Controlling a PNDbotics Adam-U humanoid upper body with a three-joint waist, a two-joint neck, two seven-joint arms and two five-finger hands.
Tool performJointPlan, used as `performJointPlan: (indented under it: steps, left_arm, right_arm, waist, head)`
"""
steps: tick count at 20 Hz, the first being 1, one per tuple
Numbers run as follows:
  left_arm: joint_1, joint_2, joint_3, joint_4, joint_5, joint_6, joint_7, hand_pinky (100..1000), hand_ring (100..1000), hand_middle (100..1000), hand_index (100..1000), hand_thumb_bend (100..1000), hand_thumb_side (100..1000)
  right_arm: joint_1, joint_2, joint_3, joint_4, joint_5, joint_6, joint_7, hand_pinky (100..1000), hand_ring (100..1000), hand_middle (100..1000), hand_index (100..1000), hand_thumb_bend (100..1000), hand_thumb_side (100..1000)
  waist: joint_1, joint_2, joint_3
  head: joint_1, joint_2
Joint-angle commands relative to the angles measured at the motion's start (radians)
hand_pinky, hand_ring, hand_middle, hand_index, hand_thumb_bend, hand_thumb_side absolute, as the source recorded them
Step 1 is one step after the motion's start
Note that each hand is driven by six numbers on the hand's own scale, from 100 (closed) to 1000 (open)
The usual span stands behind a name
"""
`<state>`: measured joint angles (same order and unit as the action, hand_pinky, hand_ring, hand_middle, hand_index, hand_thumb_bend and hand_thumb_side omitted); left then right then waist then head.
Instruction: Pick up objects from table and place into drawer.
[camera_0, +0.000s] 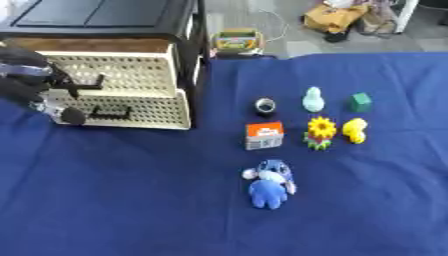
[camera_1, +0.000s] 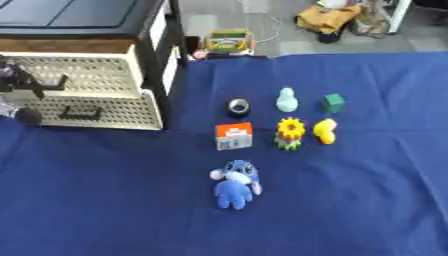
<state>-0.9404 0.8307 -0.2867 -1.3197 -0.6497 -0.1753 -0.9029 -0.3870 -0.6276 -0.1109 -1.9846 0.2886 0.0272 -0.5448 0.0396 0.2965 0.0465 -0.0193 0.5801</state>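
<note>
The drawer unit (camera_0: 114, 90) stood at the far left of the worktop (camera_0: 131, 200), its cream perforated fronts facing the camera, the upper drawer (camera_0: 109, 75) pulled slightly forward over the lower one (camera_0: 131, 110). The left hand (camera_0: 31, 82) was at the drawer fronts, its black fingers curled around the dark handle (camera_0: 87, 85) of the upper drawer; whether the thumb closed on it could not be told.

Well to the right of that hand, apart from the drawers, the objects lay in a loose cluster on the blue cloth. Nearest the hand were a small dark ring-shaped thing (camera_0: 265, 106) and an orange-and-white box (camera_0: 263, 135). Farther right stood a pale blue-white figure (camera_0: 312, 99), a green cube (camera_0: 360, 102), a sunflower toy (camera_0: 320, 132) and a yellow duck-like toy (camera_0: 354, 130). Closer to the camera lay a blue plush toy (camera_0: 269, 184), face up.

The right hand showed in neither view.
</note>
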Motion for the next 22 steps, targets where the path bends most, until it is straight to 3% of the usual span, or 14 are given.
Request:
performJointPlan:
  steps: [1, 22]
  left_arm:
    - [0.008, 0.051, -0.003, -0.029, 0.012, 0.001, -0.004, 100, 100, 100, 810, 969, 1000]
    - [0.149, 0.129, 0.008, -0.236, 0.064, 0.037, -0.004, 100, 100, 100, 817, 953, 1000]
  right_arm:
    - [-0.013, -0.019, -0.012, -0.015, -0.002, 0.000, -0.005, 635, 628, 586, 815, 187, 952]
    - [-0.017, -0.014, -0.018, -0.015, -0.005, -0.001, -0.017, 637, 630, 590, 815, 182, 954]
  waist:
    - [-0.005, -0.022, 0.003]
    - [-0.018, -0.029, 0.014]
  head:
    - [0.002, 0.004]
    - [0.005, -0.002]
